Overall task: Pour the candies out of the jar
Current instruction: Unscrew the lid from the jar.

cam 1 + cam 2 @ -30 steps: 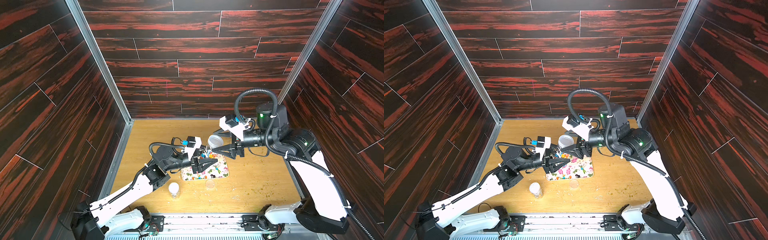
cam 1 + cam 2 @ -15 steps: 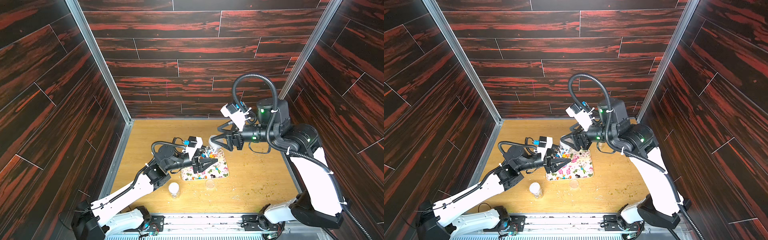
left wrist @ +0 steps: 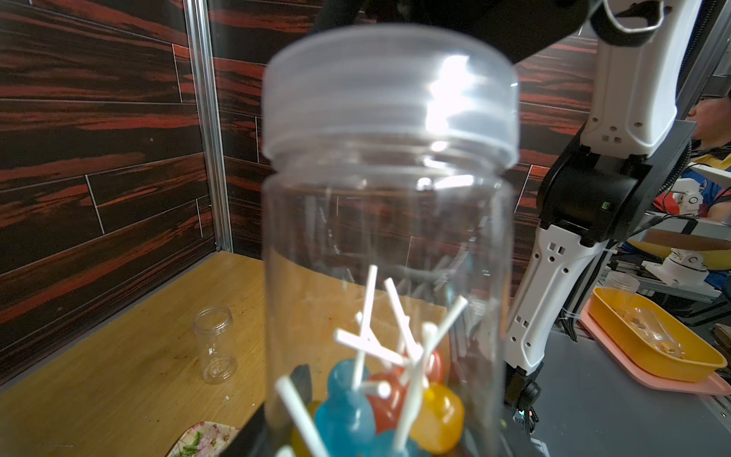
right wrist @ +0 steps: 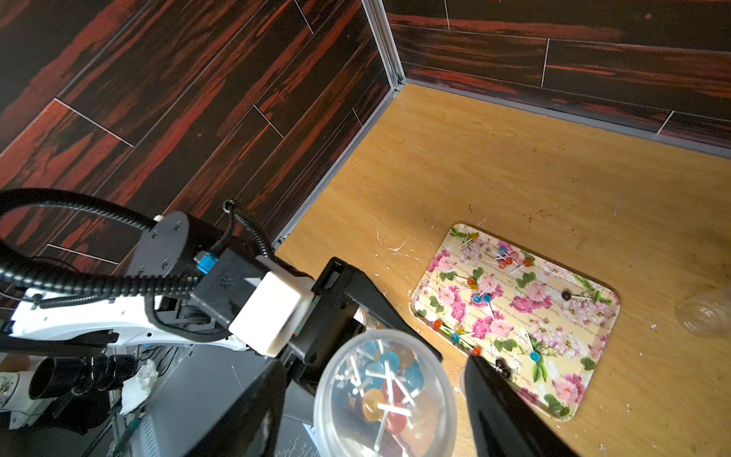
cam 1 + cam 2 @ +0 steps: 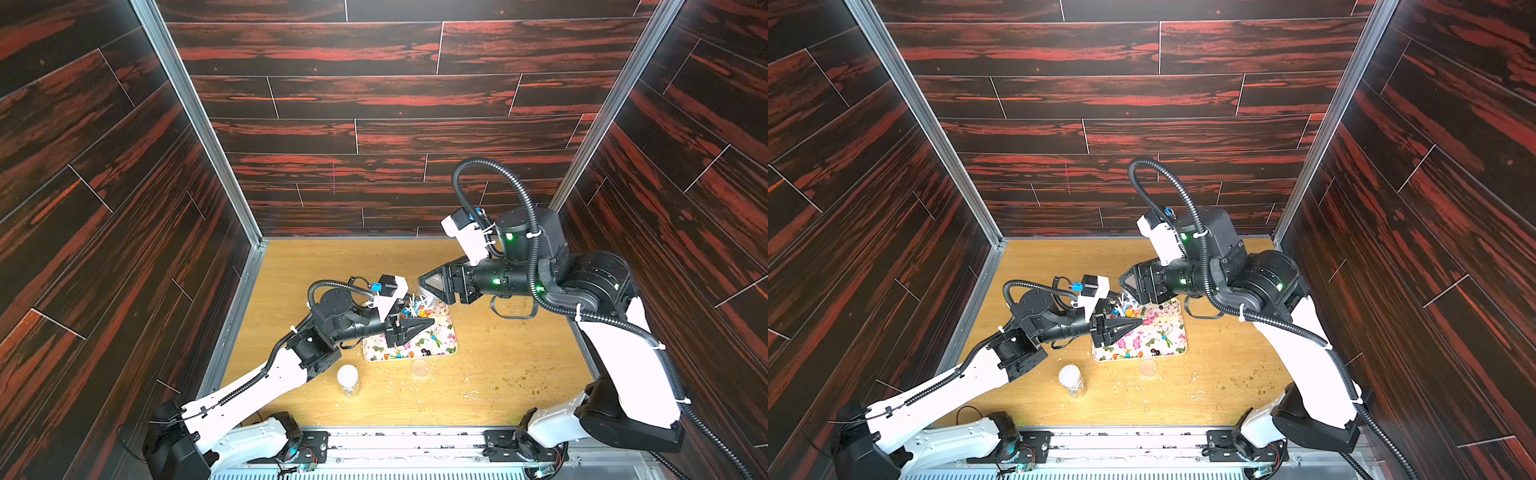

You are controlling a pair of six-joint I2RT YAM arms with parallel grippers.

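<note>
Having turned almost in place over the jar in the last second, the right end effector (image 4: 377, 362) is now hovering straight above it, while the left arm is barely shifting. Candies (image 3: 356, 415), glossy blue, orange and red balls on white sticks, are lying heaped at the bottom of the jar (image 3: 387, 257). They are sitting level with the left end effector (image 5: 424, 321), which is pinching the clear body low down and keeping it upright. They are looking hard and light, and the crossed sticks are likely to tangle and leave in a clump rather than a stream. Thin clear plastic like this is probably flexing under a firm squeeze and sliding easily, so the low, tight hold is making sense. A wide translucent lid (image 3: 389, 91) is sitting on top, directly under the right end effector, whose fingers are standing spread on either side of it with a sliver of gap, gripping nothing. I am judging the lid's threaded skirt, taken across its width, to be the place to hold. Below and beyond both end effectors a flowered tray (image 4: 553, 316) is carrying a few loose candies on the counter (image 5: 498, 374). An empty jar (image 5: 348, 380) is standing well apart on the left arm's side.
</note>
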